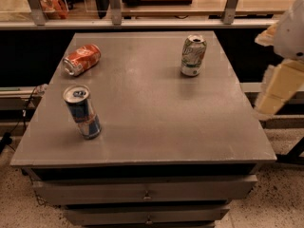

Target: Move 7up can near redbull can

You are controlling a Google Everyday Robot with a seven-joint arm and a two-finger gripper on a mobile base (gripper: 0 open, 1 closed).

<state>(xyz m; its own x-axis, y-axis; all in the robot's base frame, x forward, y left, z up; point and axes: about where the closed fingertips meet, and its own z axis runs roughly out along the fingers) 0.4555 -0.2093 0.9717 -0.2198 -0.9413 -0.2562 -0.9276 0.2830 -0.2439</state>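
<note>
1. 7up can [193, 55] stands upright at the far right of the grey table [156, 127]. It is well apart from the redbull can [82, 112], which is upright near the front left edge.
2. The gripper [279, 85] hangs off the table's right side, beyond the edge and touching no can. It is wide open.
3. By my reckoning this is the approach, with no grasp made yet.
4. Next it must reach in to the 7up can, then carry it across toward the front left, avoiding the orange can [81, 59] lying on its side.

Single high view, angled down over the table [156, 122] from its drawer side (gripper [278, 88] at right edge)
</note>
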